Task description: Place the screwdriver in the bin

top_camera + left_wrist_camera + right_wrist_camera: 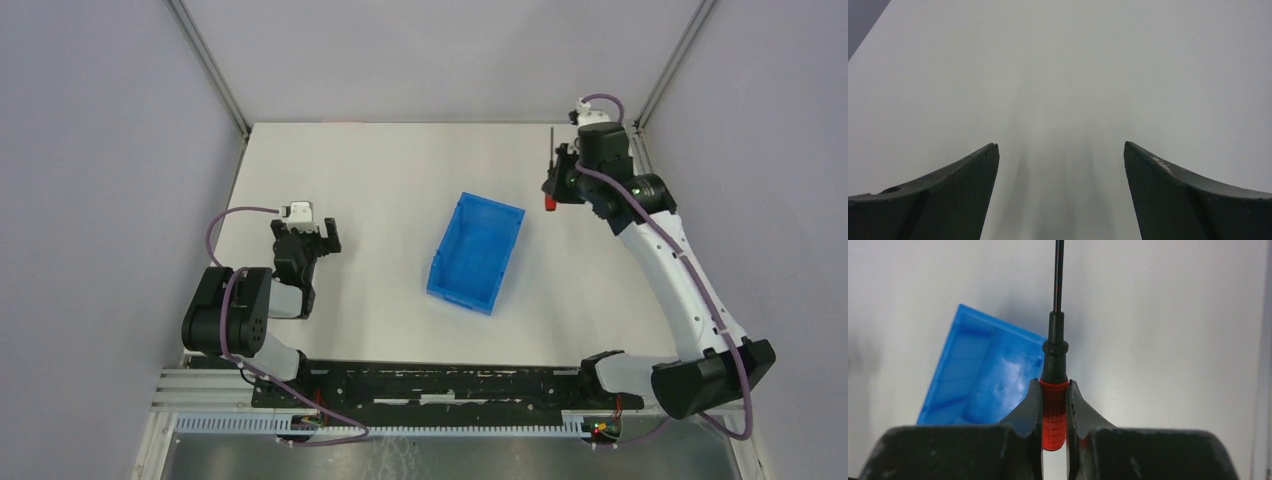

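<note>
The screwdriver [549,203] is gripped by its red handle between the closed fingers of the right gripper [556,183], over the far right part of the white table [400,170], at about 2 o'clock from the bin [478,245] and apart from it. In the top view its thin dark shaft is pointed toward 12 o'clock and the handle end toward 6 o'clock. In the right wrist view the screwdriver [1054,355] is seen pinched in the right gripper [1054,385], the shaft running out of frame at 12 o'clock, with the bin [978,375] lying behind at 9 o'clock. The blue bin is seen empty near the table's middle, its length set from roughly 1 to 7 o'clock. The left gripper [318,240] is placed well apart at 9 o'clock from the bin; in its wrist view the left gripper [1060,146] is spread wide with nothing grasped, only bare table being shown between the fingers [963,185]
</note>
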